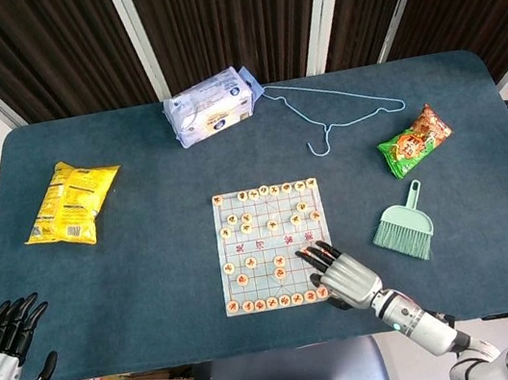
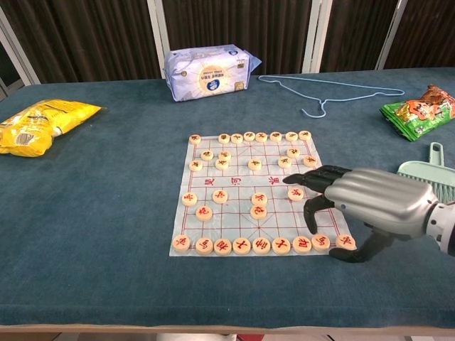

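- Silver-and-black right hand (image 2: 362,206) hovers over the near right corner of the chess board (image 2: 234,213), fingers spread apart and curved down, holding nothing; one fingertip (image 2: 313,229) hangs just above the near row of chess pieces (image 2: 242,245), though whether it touches a piece cannot be told.
- Left hand (image 1: 3,349) sits well to the left of the board, off the near table edge, fingers apart and empty; only the head view shows it.
- Round pale pieces with red or dark characters stand along the board's near and far rows, with more scattered across its middle.
- Dark teal table (image 2: 92,213) carries the board near its centre.
- Green dustpan brush (image 1: 404,226) lies just right of the board.
- Green snack packet (image 1: 414,141) rests further right and beyond the board.
- Yellow chip bag (image 1: 71,203) lies well to the left of the board.
- Light blue wire hanger (image 1: 338,109) lies beyond the board's far right corner.
- Tissue pack (image 1: 211,106), white and blue, sits beyond the board at the far edge.
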Controlling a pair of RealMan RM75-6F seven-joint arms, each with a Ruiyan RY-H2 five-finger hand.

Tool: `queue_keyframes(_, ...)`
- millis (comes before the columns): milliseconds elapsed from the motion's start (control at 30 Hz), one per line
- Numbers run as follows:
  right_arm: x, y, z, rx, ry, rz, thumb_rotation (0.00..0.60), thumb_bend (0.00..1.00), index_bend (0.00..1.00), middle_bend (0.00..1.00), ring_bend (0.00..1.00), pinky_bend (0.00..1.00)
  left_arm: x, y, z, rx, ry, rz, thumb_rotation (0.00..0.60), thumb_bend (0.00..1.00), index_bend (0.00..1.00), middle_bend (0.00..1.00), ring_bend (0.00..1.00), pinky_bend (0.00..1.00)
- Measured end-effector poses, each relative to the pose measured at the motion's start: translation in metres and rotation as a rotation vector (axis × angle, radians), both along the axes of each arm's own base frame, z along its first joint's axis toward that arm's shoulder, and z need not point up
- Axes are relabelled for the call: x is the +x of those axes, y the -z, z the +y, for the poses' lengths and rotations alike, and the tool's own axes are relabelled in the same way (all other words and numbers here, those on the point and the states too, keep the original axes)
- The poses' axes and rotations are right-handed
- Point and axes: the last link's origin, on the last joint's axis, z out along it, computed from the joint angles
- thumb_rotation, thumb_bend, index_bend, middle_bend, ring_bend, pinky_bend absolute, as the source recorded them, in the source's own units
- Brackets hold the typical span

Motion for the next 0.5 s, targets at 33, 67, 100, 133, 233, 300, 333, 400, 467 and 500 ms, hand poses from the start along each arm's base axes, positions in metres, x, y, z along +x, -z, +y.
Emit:
queue_keyframes(33,-0.0001,0.0003,-0.0001,0.000,0.000,0.001,0.600,0.43,0.58,0.04,0.00,0.00,0.0000,-0.0001,0.0001,0.000,-0.001,0.000,0.600,0.41,0.00,0.00,0.00,0.07)
queue_keyframes(67,0.0000,0.0008,-0.0002,0.000,0.000,0.001,0.600,0.43,0.58,0.04,0.00,0.00,0.0000,-0.0001,0.0001,0.000,-0.001,-0.001,0.600,0.41,0.00,0.00,0.00,0.07)
queue_keyframes(100,0.0002,0.0012,-0.0001,0.001,-0.001,0.001,0.600,0.43,0.58,0.04,0.00,0.00,0.0000,-0.0002,0.0000,0.000,-0.001,-0.001,0.600,0.41,0.00,0.00,0.00,0.07)
queue_keyframes(133,0.0002,0.0017,-0.0001,0.002,-0.001,0.001,0.600,0.43,0.58,0.04,0.00,0.00,0.0000,-0.0003,0.0000,0.000,0.000,-0.001,0.600,0.41,0.00,0.00,0.00,0.07)
queue_keyframes(233,0.0008,0.0030,-0.0002,0.003,-0.002,0.003,0.600,0.43,0.59,0.05,0.00,0.00,0.0000,-0.0003,-0.0002,0.000,0.000,-0.001,0.600,0.41,0.00,0.00,0.00,0.07)
queue_keyframes(300,0.0016,0.0040,-0.0001,0.003,-0.002,0.002,0.600,0.43,0.59,0.05,0.00,0.00,0.0000,-0.0004,-0.0001,0.000,0.000,-0.002,0.600,0.41,0.00,0.00,0.00,0.07)
queue_keyframes(333,0.0020,0.0044,-0.0001,0.004,-0.002,0.000,0.600,0.43,0.59,0.05,0.00,0.00,-0.0001,-0.0005,-0.0001,0.000,0.000,-0.002,0.600,0.41,0.00,0.00,0.00,0.07)
queue_keyframes(400,0.0030,0.0053,0.0000,0.006,-0.003,-0.004,0.600,0.43,0.60,0.06,0.00,0.00,-0.0002,-0.0007,-0.0001,0.000,0.000,-0.002,0.600,0.41,0.00,0.00,0.00,0.07)
queue_keyframes(467,0.0039,0.0066,0.0000,0.006,-0.005,-0.005,0.600,0.43,0.61,0.06,0.00,0.00,-0.0002,-0.0007,-0.0002,-0.001,0.000,-0.003,0.600,0.41,0.00,0.00,0.00,0.07)
queue_keyframes(500,0.0041,0.0071,0.0000,0.006,-0.006,-0.004,0.600,0.43,0.62,0.07,0.00,0.00,-0.0002,-0.0007,-0.0002,-0.001,0.000,-0.003,0.600,0.41,0.00,0.00,0.00,0.07)
